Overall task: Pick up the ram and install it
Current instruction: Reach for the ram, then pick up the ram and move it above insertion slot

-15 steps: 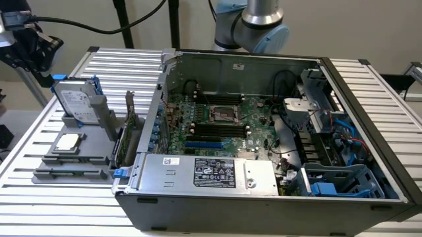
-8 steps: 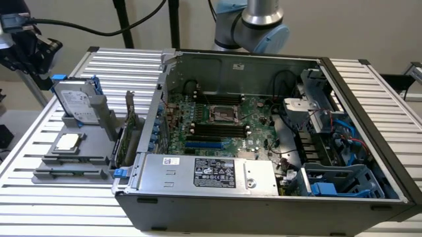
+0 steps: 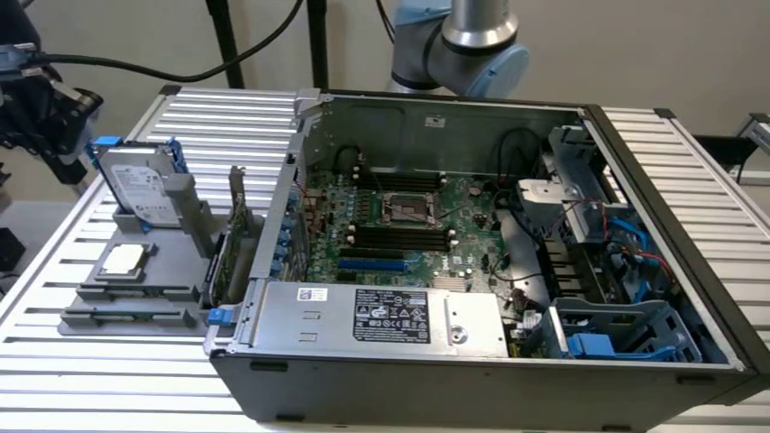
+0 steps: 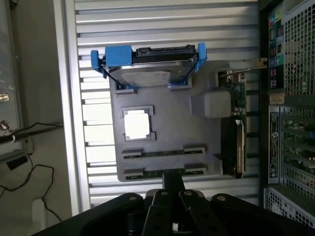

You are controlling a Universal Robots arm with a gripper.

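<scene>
One open computer case [image 3: 481,388], one grey holder [image 4: 172,128], one hard drive [image 4: 147,76] in one blue caddy [image 4: 118,55], one silver processor chip [image 4: 136,123], one green expansion card [image 4: 238,98]. Two long cradles on the holder, each with one thin dark strip, likely ram [image 4: 162,153], can't confirm. In the case: one motherboard [image 3: 470,203], one power supply [image 3: 313,316]; one robot arm [image 3: 475,36].

Quick status from me: my gripper [image 4: 172,178] is closed all the way, with the two slim black fingers [image 4: 173,183] pressed together into one narrow dark stem and pointing down the same way the wrist camera looks. Right behind them, the black finger linkages [image 4: 162,211] are folded in tight, pivot bolts showing. In the exterior view, my arm [image 3: 475,41] shows a silver tube and a pale-blue-capped joint at the far side.
</scene>
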